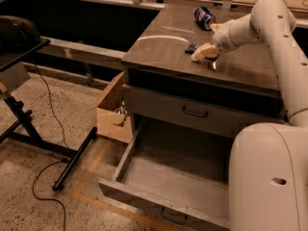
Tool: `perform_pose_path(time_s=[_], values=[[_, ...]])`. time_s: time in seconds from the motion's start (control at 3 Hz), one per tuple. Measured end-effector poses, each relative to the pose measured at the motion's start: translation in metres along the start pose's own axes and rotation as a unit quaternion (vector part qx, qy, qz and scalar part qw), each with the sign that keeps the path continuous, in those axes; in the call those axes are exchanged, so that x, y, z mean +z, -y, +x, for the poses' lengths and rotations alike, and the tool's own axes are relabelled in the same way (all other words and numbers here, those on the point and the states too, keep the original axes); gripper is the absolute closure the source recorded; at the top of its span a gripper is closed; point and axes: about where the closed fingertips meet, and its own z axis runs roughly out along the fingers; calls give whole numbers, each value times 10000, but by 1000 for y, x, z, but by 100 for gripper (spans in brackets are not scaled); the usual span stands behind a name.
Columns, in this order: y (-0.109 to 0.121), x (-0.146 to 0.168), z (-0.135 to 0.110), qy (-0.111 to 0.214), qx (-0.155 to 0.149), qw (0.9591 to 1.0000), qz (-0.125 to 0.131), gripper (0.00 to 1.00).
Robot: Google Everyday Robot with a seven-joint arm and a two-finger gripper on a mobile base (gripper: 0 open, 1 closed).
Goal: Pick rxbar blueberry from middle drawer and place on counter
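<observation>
The rxbar blueberry (191, 47), a small dark blue flat bar, lies on the glossy grey-brown counter (163, 52) near its middle. My gripper (204, 52) is low over the counter, right beside the bar on its right, and the arm reaches in from the upper right. The middle drawer (144, 189) is pulled wide open below; its low front panel with the small handle faces me, and the part of its inside that shows holds nothing.
A blue soda can (204, 17) lies at the counter's back. The taller-fronted drawer (194, 111) above the open one is closed. An open cardboard box (114, 117) sits on the floor left of the cabinet. A black stand (29, 129) and cable are farther left. My white base (269, 177) fills the lower right.
</observation>
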Motion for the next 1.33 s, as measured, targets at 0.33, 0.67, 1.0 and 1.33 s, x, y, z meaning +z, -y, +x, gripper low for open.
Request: perform_pose_path(time_s=[0.33, 0.67, 1.0, 1.33], values=[[1, -1, -1, 0, -1, 10000, 1, 0], [1, -2, -2, 0, -1, 10000, 2, 0], [1, -2, -2, 0, -2, 10000, 2, 16], [2, -4, -4, 0, -2, 10000, 3, 47]])
